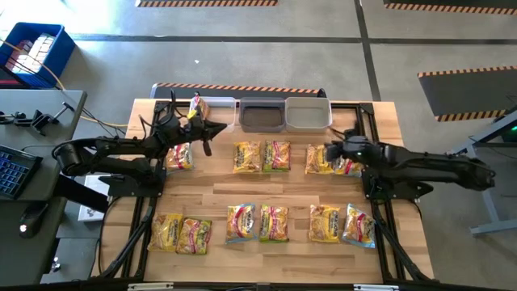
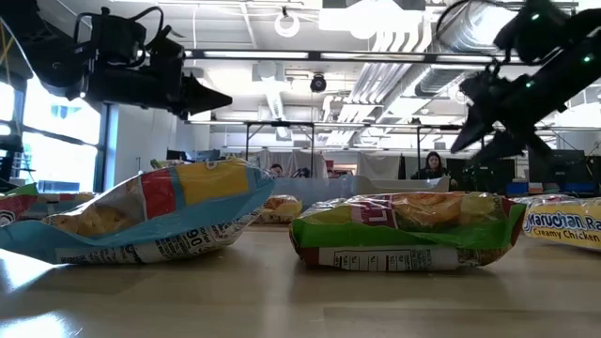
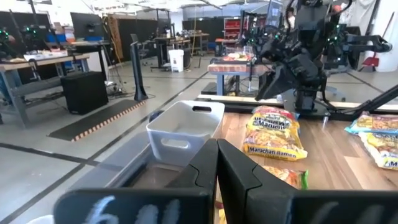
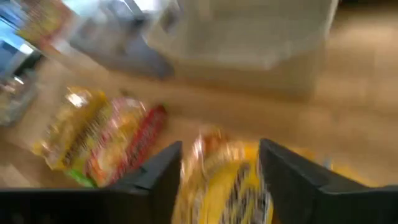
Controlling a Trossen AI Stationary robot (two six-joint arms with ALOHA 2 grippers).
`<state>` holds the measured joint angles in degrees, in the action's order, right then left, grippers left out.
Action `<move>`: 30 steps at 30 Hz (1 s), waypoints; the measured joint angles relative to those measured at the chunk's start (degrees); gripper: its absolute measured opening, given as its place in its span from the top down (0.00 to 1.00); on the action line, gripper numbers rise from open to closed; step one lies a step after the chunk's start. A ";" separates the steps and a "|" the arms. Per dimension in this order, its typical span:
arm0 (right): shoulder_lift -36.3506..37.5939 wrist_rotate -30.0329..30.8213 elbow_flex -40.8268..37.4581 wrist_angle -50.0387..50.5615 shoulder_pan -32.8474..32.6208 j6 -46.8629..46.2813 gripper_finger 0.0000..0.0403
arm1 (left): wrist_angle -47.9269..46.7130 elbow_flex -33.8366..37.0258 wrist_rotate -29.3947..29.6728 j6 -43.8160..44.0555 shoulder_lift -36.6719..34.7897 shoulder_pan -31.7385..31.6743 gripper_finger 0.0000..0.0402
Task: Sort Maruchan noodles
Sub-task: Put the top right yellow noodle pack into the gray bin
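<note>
Maruchan noodle packets lie flat on the wooden table in two rows: a far row (image 1: 262, 156) and a near row (image 1: 258, 223). My right gripper (image 1: 327, 151) hangs open above the far row's right end. In its wrist view its fingers (image 4: 158, 168) stand either side of a yellow packet (image 4: 224, 183) below them, clear of it. My left gripper (image 1: 218, 128) is shut with nothing in it and points level toward the table's right, above the far left, near a packet (image 1: 179, 155).
Three bins stand side by side at the far edge: a clear one (image 1: 220, 113), a dark one (image 1: 262, 115) and a light one (image 1: 308, 114). Something pink and yellow (image 1: 195, 103) sticks up at the clear bin's left end. Bare wood lies between the rows.
</note>
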<state>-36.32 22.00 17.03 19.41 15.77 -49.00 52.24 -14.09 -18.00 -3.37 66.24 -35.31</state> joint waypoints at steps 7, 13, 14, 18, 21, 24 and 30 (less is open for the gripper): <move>-12.95 -3.58 2.48 2.13 0.00 -9.57 0.30 | -3.32 -0.02 -0.04 -0.79 0.00 0.07 1.00; -20.87 -4.85 2.83 2.18 -0.01 -13.77 0.30 | -3.55 -0.02 -0.13 -0.18 0.00 0.08 1.00; -21.74 -5.55 2.83 2.10 0.00 -14.13 0.30 | -3.66 -0.02 -0.13 -0.18 0.00 0.09 1.00; -24.21 -6.80 3.05 -0.13 0.00 -14.38 0.30 | -4.35 -0.02 -0.37 -0.22 0.00 0.09 1.00; -25.44 -7.08 3.02 -2.71 0.00 -14.17 0.30 | -4.56 -0.02 -0.38 -0.25 0.00 0.09 1.00; -26.86 -7.35 3.00 -5.11 0.00 -14.15 0.32 | -4.69 -0.02 -0.88 -0.27 0.00 0.09 1.00; -30.99 -7.63 3.09 -8.70 0.00 -14.17 0.40 | -4.98 -0.02 -1.43 -0.29 0.00 0.11 1.00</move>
<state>-67.31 14.37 20.12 10.71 15.77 -63.18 47.27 -14.11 -19.43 -3.66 66.24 -35.20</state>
